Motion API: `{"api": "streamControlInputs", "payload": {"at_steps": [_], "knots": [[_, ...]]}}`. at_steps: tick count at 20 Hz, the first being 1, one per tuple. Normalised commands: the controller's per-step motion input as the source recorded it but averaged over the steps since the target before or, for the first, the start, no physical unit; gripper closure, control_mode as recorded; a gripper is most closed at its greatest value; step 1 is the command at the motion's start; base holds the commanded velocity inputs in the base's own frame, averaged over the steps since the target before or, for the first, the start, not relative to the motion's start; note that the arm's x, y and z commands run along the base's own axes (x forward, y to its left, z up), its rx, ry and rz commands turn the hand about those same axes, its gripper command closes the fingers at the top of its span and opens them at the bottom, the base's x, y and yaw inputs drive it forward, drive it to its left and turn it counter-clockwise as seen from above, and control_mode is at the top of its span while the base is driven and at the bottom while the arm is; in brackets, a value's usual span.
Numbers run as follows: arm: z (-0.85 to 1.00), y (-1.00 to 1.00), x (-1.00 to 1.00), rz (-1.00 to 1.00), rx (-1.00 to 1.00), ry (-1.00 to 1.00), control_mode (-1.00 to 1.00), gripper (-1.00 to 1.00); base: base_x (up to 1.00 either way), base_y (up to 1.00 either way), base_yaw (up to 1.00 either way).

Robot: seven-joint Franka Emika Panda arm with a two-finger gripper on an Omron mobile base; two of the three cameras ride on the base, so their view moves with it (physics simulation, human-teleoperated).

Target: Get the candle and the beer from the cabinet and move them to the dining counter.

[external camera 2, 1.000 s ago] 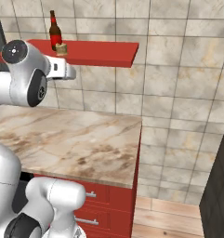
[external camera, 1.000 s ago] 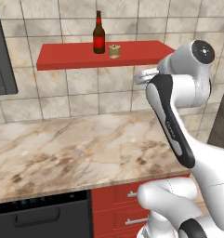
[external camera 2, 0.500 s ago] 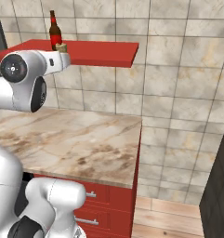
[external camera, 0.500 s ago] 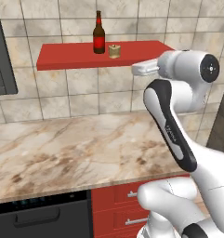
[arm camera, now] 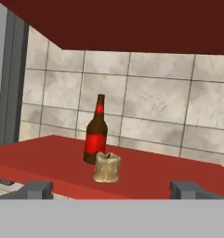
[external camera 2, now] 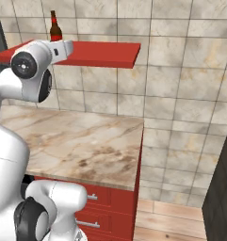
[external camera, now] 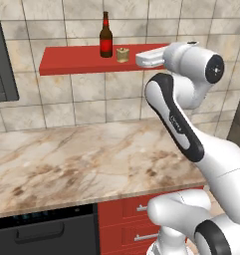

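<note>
The beer point(external camera: 106, 37), a dark brown bottle with a red label, stands upright on the cabinet point(external camera: 71, 63), a thin red shelf board on the tiled wall. The candle point(external camera: 122, 55), squat and yellowish-tan, sits just right of it. My gripper point(external camera: 140, 60) hovers level with the board, right of the candle and pointing at it. In the hand view the candle point(arm camera: 107, 168) is straight ahead with the beer point(arm camera: 96, 136) close behind it, and the gripper point(arm camera: 113, 190) is open with nothing between its fingertips point(arm camera: 37, 189). From the right base view the beer point(external camera 2: 54, 29) rises behind my hand. The dining counter is out of view.
A marbled counter point(external camera: 91, 164) runs below the shelf, over a black dishwasher point(external camera: 42, 231) and red drawers point(external camera: 134, 221). A dark unit point(external camera: 2, 60) hangs on the wall at the left. The counter ends at the right, by wooden floor point(external camera 2: 181, 226).
The hand has risen from below the shelf to the board's level and moved closer to the candle. Bottle and candle have not moved.
</note>
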Motion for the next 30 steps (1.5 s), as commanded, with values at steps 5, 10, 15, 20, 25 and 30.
{"api": "streamControlInputs", "payload": {"at_steps": [5,10,15,20,25,30], "knots": [[0.00,0.00,0.03,0.00,0.00,0.00,-1.00,-1.00,0.00,0.00,0.00],[0.00,0.00,0.07,0.00,0.00,0.00,-1.00,-1.00,0.00,0.00,0.00],[0.00,0.00,0.04,0.00,0.00,0.01,-1.00,-1.00,0.00,0.00,0.00],[0.00,0.00,0.01,0.00,0.00,0.01,-1.00,-1.00,0.00,0.00,0.00],[0.00,0.00,0.17,0.00,0.00,0.00,-1.00,-1.00,0.00,0.00,0.00],[-0.01,0.00,0.41,0.00,0.00,0.00,-1.00,-1.00,0.00,0.00,0.00]]}}
